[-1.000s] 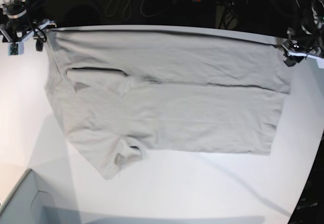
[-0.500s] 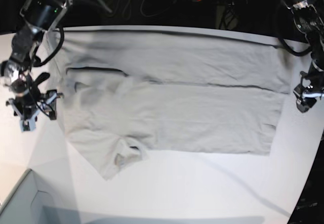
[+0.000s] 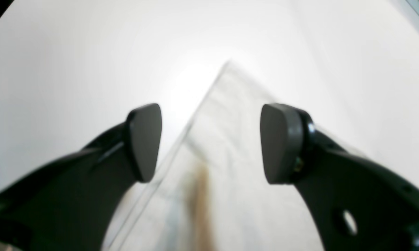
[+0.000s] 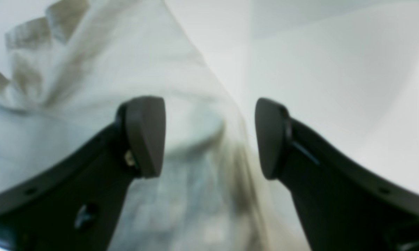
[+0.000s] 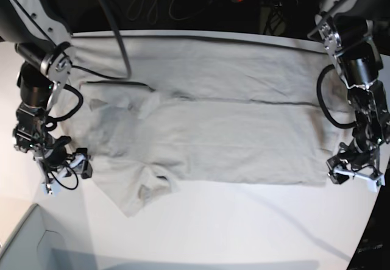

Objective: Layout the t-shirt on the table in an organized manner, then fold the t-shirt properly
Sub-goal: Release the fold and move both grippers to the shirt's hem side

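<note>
Left wrist view: the left gripper (image 3: 211, 143) stands wide open and empty, a squared corner of the t-shirt (image 3: 230, 146) lying flat under the gap, bare table (image 3: 73, 69) ahead and to either side.
Right wrist view: the right gripper (image 4: 209, 137) gapes wide, holding nothing; rumpled cloth sits below and toward its left finger, its edge running under the gap.
Base view: both grippers hang low at the near corners of the half-folded shirt, one at each end.
Step in hand, as I judge it: pinch both near corners.
Doing it well: descend level, catch every layer, close both together.
</note>
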Robot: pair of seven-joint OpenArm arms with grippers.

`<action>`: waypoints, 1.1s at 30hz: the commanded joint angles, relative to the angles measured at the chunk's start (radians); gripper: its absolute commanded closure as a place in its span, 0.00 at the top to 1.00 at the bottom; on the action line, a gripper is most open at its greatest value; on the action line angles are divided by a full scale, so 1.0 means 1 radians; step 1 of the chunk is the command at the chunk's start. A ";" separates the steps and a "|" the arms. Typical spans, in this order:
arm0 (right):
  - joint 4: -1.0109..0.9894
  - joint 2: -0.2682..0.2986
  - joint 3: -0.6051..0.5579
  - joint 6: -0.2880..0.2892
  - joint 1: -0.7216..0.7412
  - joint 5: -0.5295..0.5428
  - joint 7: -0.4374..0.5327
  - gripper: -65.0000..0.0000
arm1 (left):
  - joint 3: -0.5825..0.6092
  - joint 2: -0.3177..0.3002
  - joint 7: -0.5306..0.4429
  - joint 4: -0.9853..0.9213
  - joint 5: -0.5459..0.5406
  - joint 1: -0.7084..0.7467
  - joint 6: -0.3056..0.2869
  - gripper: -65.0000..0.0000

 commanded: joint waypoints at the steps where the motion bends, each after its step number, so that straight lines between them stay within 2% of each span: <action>1: -0.021 0.023 0.000 -0.031 0.027 0.010 0.036 0.62 | 0.020 -0.028 -0.037 -0.015 -0.001 -0.029 0.005 0.66; 8: -0.124 0.034 0.000 -0.119 0.005 0.010 0.145 0.62 | 0.121 -0.065 -0.214 -0.287 -0.001 -0.090 0.001 0.66; 11: -0.124 0.031 -0.010 -0.125 -0.018 0.010 0.148 0.62 | 0.164 -0.071 -0.295 -0.382 -0.001 -0.113 0.001 0.66; 15: -0.125 0.029 -0.099 -0.125 -0.045 0.010 0.143 0.59 | 0.227 -0.086 -0.369 -0.457 -0.005 -0.118 0.001 0.66; 17: -0.125 0.028 -0.142 -0.125 -0.062 0.010 0.148 0.52 | 0.258 -0.088 -0.399 -0.482 -0.002 -0.118 0.001 0.66; 19: -0.125 0.020 -0.155 -0.125 -0.073 0.010 0.148 0.42 | 0.281 -0.088 -0.418 -0.503 -0.002 -0.118 0.001 0.66; 25: -0.124 0.012 -0.156 -0.126 -0.082 0.010 0.148 0.00 | 0.318 -0.086 -0.450 -0.531 -0.001 -0.119 0.001 0.66; 27: -0.124 0.012 -0.158 -0.126 -0.082 0.010 0.148 0.00 | 0.324 -0.085 -0.448 -0.531 -0.001 -0.116 0.001 0.65; 29: -0.124 0.012 -0.158 -0.126 -0.082 0.010 0.148 0.00 | 0.324 -0.083 -0.448 -0.531 -0.001 -0.113 0.001 0.60; 33: -0.124 0.014 -0.159 -0.126 -0.081 0.010 0.148 0.00 | 0.322 -0.083 -0.450 -0.542 -0.001 -0.112 0.001 0.31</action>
